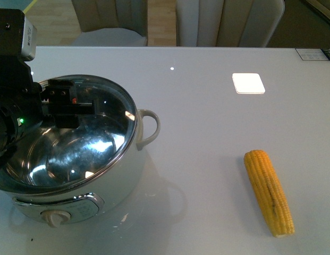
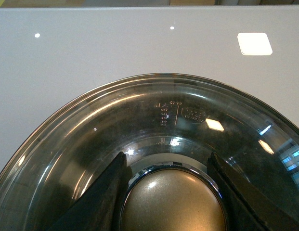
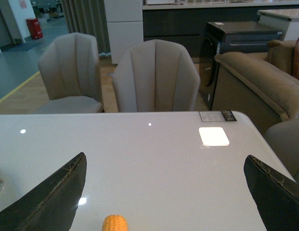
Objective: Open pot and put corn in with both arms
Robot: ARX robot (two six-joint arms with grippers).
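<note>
Left gripper [image 2: 166, 159]: black matte fingers [image 2: 103, 197] pinching lid knob [image 2: 173, 204], a bronze satin dome with chrome ring, cut off at bottom edge. Glass lid [image 2: 139, 110]: embossed stamp, unreadable. Pot [image 1: 119, 175]: white, lower left; lid partly hidden by arm. Right gripper [image 3: 164, 158]: spread wide. Corn [image 1: 268, 191]: yellow, tapered, dark streak, lower right on glossy white table [image 1: 207, 133].

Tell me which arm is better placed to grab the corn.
Right. The right gripper is open with the corn lying just ahead of it; the left gripper straddles the lid knob.
</note>
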